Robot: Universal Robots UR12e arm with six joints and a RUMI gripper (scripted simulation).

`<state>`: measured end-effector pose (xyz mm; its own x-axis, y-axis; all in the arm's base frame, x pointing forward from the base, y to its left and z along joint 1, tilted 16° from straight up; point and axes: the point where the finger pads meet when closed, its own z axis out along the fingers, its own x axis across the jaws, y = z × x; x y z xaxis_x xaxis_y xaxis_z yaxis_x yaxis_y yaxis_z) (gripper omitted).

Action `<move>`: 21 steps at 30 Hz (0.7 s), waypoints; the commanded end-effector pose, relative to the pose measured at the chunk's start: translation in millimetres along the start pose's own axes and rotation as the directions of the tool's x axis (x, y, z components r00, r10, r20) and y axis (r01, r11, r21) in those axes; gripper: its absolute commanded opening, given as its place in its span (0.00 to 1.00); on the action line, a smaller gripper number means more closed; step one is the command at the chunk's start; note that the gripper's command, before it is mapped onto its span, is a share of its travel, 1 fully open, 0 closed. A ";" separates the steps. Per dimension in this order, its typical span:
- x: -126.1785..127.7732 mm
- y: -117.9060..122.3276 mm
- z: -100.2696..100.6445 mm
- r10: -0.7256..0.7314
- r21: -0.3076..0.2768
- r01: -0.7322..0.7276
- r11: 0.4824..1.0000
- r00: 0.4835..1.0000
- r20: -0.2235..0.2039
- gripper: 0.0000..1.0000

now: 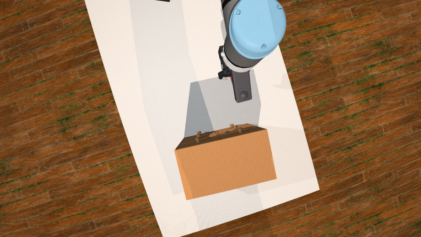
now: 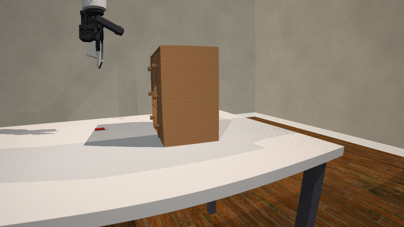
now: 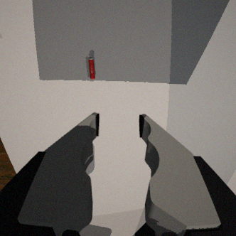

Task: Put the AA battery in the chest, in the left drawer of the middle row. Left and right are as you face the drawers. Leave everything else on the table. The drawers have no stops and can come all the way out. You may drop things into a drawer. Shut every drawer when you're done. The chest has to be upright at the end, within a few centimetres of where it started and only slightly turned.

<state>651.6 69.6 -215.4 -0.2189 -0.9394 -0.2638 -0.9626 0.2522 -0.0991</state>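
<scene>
The AA battery (image 2: 99,129) (image 3: 92,67) is small and red with a grey tip. It lies on the white table (image 2: 254,157) (image 1: 132,58) in the chest's shadow, some way in front of the drawers. The wooden chest (image 1: 226,160) (image 2: 187,93) stands upright, and all its drawers look shut, with their knobs (image 2: 152,67) facing the battery. My gripper (image 2: 99,66) (image 3: 119,115) hangs high above the table, near chest-top height, pointing down. Its fingers stand a little apart with nothing between them. In the wrist view the battery lies ahead of the fingertips, slightly left.
The table's edges run close on both sides of the chest in the overhead view. The wooden floor (image 1: 353,117) lies below. The arm's blue-capped joint (image 1: 256,26) hides part of the table from above.
</scene>
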 end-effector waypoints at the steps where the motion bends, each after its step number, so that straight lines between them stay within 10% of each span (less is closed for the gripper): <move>1: 0.0 -0.5 -0.4 0.000 0.001 0.000 1.000 1.000 0.000 0.20; 2: 0.0 -0.5 -0.4 0.000 0.001 0.000 1.000 1.000 0.000 1.00; 21: 0.0 -0.5 -0.4 0.000 0.001 0.000 1.000 1.000 0.000 1.00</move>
<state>651.6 69.6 -215.4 -0.2189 -0.9394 -0.2638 -0.9626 0.2522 -0.0991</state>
